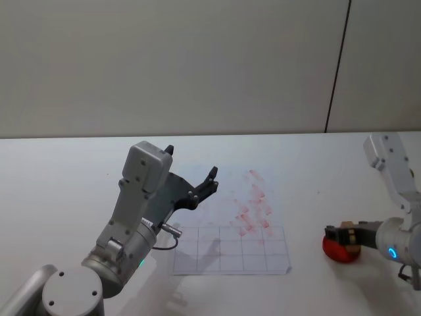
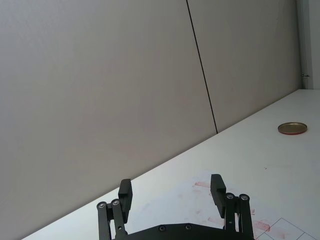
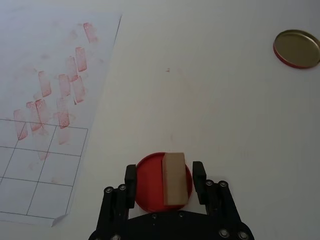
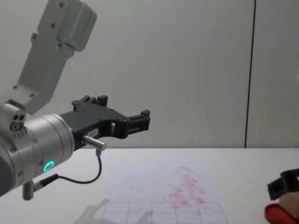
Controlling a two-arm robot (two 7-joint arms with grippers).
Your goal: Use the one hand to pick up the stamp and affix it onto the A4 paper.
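Note:
The stamp [image 3: 174,178], a small light-wood block, stands on the round red ink pad [image 3: 150,186] at the table's right side. My right gripper [image 3: 165,176] is open and straddles the stamp, with one finger close to it and the other farther off. In the head view the right gripper [image 1: 343,236] sits low over the ink pad [image 1: 341,251], to the right of the A4 paper [image 1: 230,230]. The paper [image 3: 50,100] carries grey grid lines and several pinkish-red stamp marks. My left gripper [image 1: 191,162] hangs open in the air above the paper's left part.
A round gold lid [image 3: 296,48] lies on the white table beyond the ink pad, also seen as the lid [image 2: 292,128] far off. A cable [image 4: 84,179] loops under the left wrist. A grey wall stands behind the table.

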